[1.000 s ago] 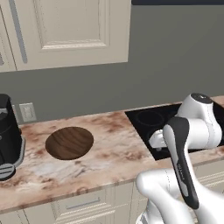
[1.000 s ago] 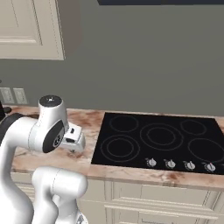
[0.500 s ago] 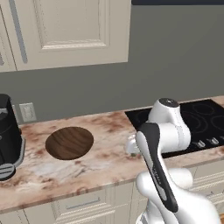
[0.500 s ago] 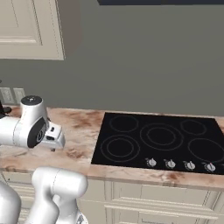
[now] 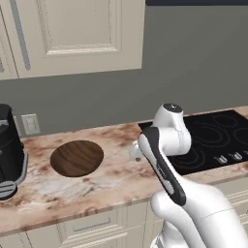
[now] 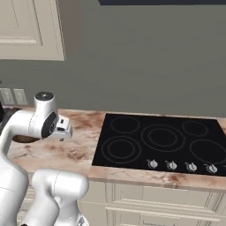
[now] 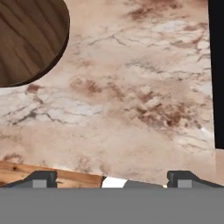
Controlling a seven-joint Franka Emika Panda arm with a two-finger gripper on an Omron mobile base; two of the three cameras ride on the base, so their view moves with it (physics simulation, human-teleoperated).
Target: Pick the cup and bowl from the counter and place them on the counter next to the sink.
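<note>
While bowl (image 5: 77,158) sits unmoved, open claw (image 7: 111,177) swung leftward.

Arm folded, elbow joint topmost, forearm reaching down-forward toward 10 o'clock in left base view. Wrist angled downward. Pincer (image 7: 112,177) pointing down, jaws spread wide, nothing between them. Fingertips (image 7: 41,178) at 7 and 5 o'clock along hand view's bottom edge, level with each other, well apart.
</note>
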